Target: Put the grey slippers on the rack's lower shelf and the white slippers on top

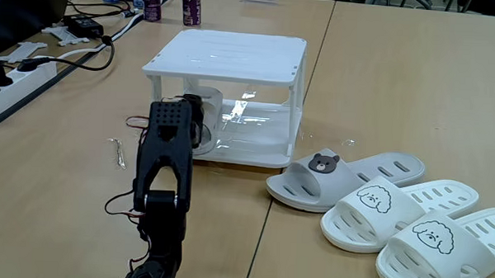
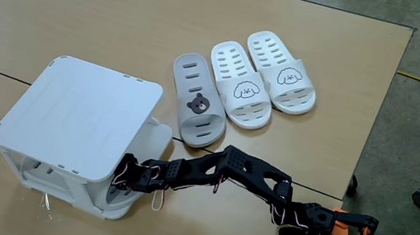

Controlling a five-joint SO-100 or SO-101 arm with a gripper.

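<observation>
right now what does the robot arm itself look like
The arm is matte black plastic, built of blocky jointed segments, with thin cables looping loosely along its links in both fixed views. Near the base there are bright orange parts. The flat upper link has a grid of small holes on its face. The gripper end reaches into the white rack, so its fingers cannot be made out.

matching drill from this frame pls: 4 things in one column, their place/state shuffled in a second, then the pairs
Things:
1. grey slipper
2. white slippers
3. rack
4. gripper

Places/states:
A. side by side on the table, dog faces on the straps
B. reaching in between the rack's two tiers
C. on the table between the rack and the white pair, bear face on its strap
D. top tier bare

Pairs: 1-C, 2-A, 3-D, 4-B
</observation>
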